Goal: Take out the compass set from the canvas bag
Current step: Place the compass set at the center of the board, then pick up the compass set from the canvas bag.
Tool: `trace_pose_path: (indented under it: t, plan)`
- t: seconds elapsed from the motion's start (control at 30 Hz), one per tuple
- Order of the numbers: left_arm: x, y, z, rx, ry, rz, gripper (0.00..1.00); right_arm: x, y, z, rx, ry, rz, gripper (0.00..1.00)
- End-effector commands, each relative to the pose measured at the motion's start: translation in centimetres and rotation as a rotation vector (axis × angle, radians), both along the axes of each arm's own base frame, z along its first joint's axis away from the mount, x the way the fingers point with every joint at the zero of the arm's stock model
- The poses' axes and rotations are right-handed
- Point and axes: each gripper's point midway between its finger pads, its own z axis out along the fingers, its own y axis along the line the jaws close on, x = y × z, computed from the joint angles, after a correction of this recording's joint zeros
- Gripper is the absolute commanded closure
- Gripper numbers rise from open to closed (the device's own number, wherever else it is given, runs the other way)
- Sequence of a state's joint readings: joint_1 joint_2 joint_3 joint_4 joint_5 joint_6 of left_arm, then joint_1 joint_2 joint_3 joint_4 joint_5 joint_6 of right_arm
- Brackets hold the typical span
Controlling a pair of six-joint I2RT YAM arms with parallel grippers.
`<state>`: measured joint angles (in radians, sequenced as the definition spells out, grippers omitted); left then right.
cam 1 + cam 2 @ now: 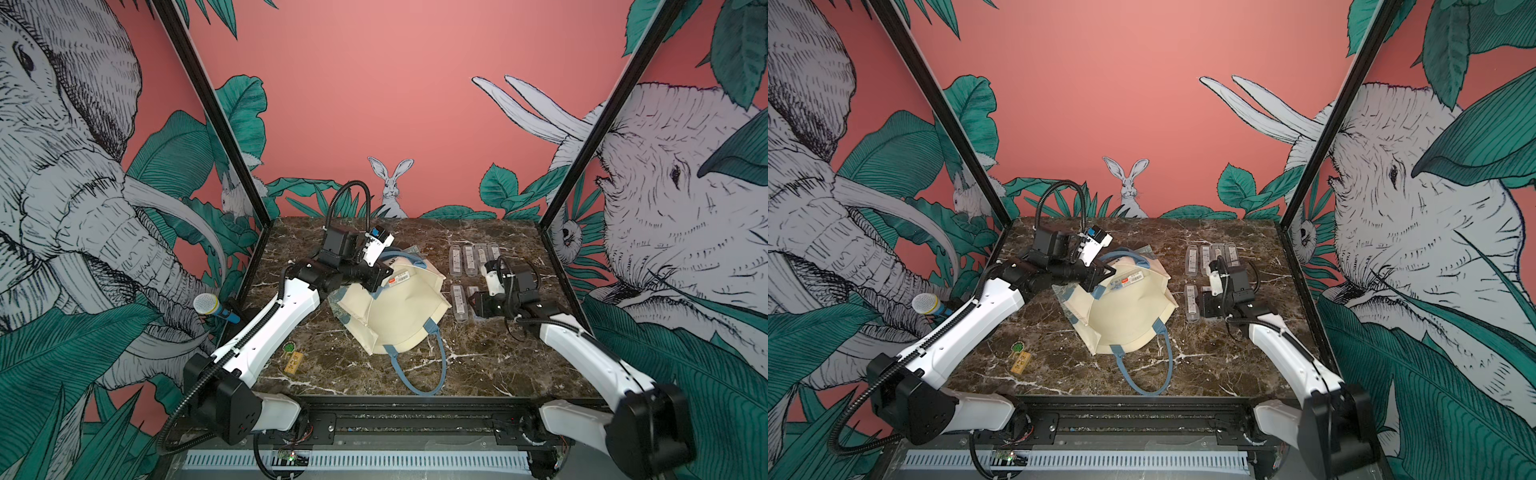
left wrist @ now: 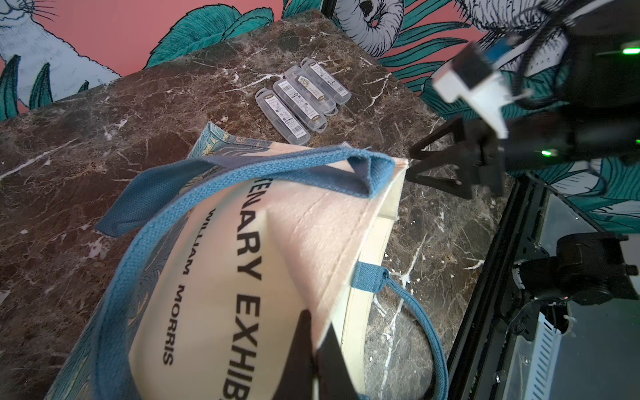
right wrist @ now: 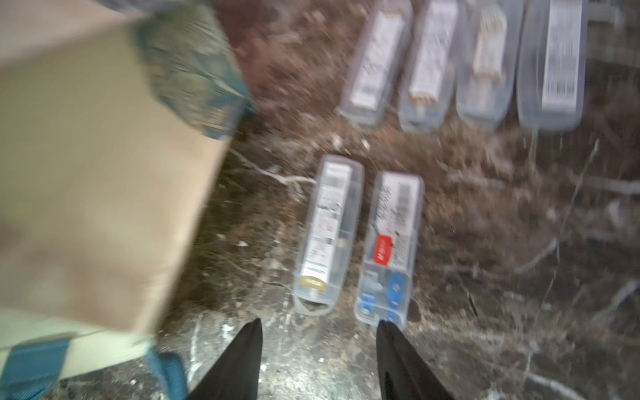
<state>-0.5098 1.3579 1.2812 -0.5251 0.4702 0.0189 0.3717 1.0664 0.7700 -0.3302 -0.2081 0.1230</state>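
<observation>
Left gripper (image 2: 317, 329) clamped on canvas bag (image 1: 399, 316) rim, rim held up. Right gripper (image 3: 319, 322) jaws apart, empty, tips near two compass set cases (image 3: 329, 228) on marble table (image 1: 478, 365).

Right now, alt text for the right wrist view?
Blurred close-up: the open right gripper hovers over a marble table, facing two clear labelled compass set cases lying side by side. Four more cases lie in a row beyond them, and the cream canvas bag fills one side.

A yellow tag (image 1: 294, 360) lies on the marble table (image 1: 353, 382), a microphone (image 1: 206, 304) beside its edge.
</observation>
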Motion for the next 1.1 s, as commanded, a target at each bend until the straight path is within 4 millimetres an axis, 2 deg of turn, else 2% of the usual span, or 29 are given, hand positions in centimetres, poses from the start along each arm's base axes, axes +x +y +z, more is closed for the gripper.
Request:
trace_pose_path:
  t: [0.0, 0.07, 0.13, 0.2, 0.27, 0.33, 0.5, 0.6, 0.7, 0.83, 1.07]
  plan:
    - [-0.4, -0.3, 2.0, -0.033, -0.041, -0.028, 1.00, -3.4, 3.6, 1.3, -0.075, -0.155, 0.288, 0.47]
    - [-0.4, -0.4, 2.1, -0.034, -0.039, -0.033, 1.00, -5.3, 6.3, 2.9, -0.103, -0.296, 0.440, 0.47]
    - [-0.5, -0.5, 2.2, -0.035, -0.038, -0.039, 1.00, -6.6, 8.8, 3.7, -0.136, -0.441, 0.565, 0.46]
    - [-0.6, -0.5, 2.1, -0.039, -0.034, -0.041, 1.00, -7.7, 11.6, 3.4, -0.209, -0.581, 0.729, 0.45]
    - [-0.7, -0.7, 2.1, -0.045, -0.032, -0.050, 1.00, -7.7, 13.9, 2.1, -0.325, -0.696, 0.856, 0.42]
    - [-1.0, -0.8, 2.2, -0.050, -0.028, -0.061, 1.00, -6.2, 15.9, 1.1, -0.394, -0.743, 0.905, 0.39]
    - [-1.6, -0.9, 2.1, -0.055, -0.018, -0.081, 1.00, -0.7, 20.4, -2.6, -0.592, -0.781, 0.968, 0.32]
    - [-2.1, -1.1, 2.0, -0.049, -0.004, -0.097, 1.00, 1.5, 22.6, -4.8, -0.650, -0.770, 0.999, 0.30]
    - [-2.4, -1.2, 2.0, -0.049, -0.006, -0.105, 1.00, 3.1, 23.6, -6.2, -0.671, -0.752, 0.998, 0.29]
    - [-2.8, -1.3, 2.2, -0.051, -0.009, -0.113, 1.00, 4.7, 23.6, -7.7, -0.686, -0.735, 0.977, 0.28]
    - [-3.3, -1.6, 1.9, -0.054, 0.005, -0.137, 1.00, 7.7, 23.2, -7.4, -0.640, -0.696, 0.869, 0.24]
